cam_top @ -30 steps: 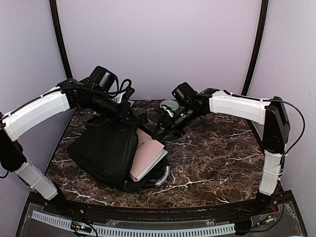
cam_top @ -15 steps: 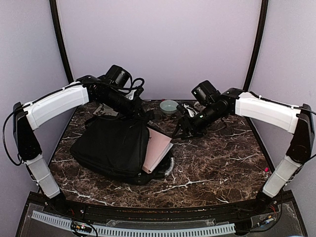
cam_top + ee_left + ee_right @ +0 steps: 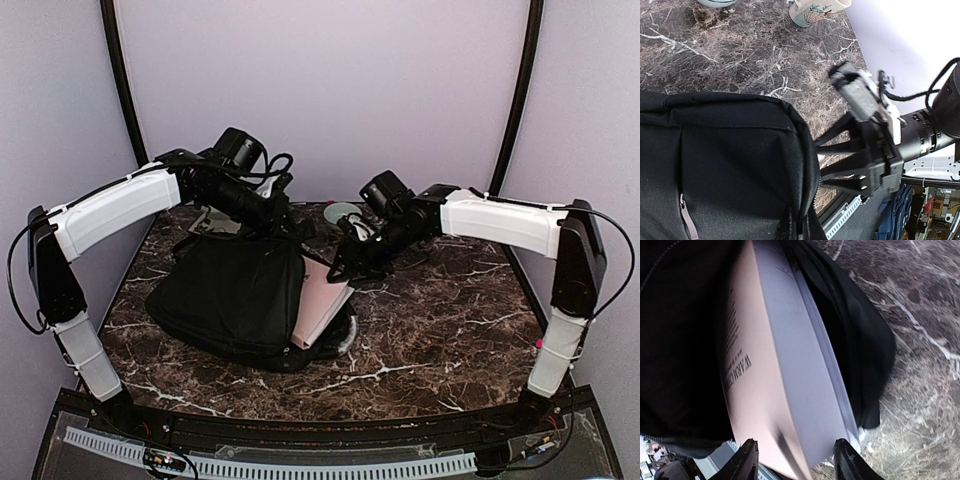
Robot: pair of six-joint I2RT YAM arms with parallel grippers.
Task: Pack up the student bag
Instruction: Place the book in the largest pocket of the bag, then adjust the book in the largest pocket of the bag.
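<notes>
**Q:** Where do I stand, nearest first?

**A:** The large flat black fabric student bag point(image 3: 225, 300) lies on the dark marbled table point(image 3: 450, 340), left of centre. 1 pale pink softcover book point(image 3: 322, 300) sits partly inside its right-hand opening, with the rest sticking out.

**Q:** Claws?

**A:** My right gripper point(image 3: 340, 268) has its 2 fingers apart, astride the book's outer end. I cannot tell whether they bear on it. My left gripper point(image 3: 290, 222) is closed and looks pinched on the bag's far edge by the zipper, probably holding the mouth up.

**Q:** Risks?

**A:** 3, in my judgement.
- If I push and the book's corner snags the lip, the whole bag may slide instead of filling.
- If the left pinch slips, the fabric drops onto the book and blocks it.
- Farther back, the small pale green bowl point(image 3: 341, 213) and the printed white mug point(image 3: 817, 10) stand near both wrists, so a wide swing could knock them.
</notes>
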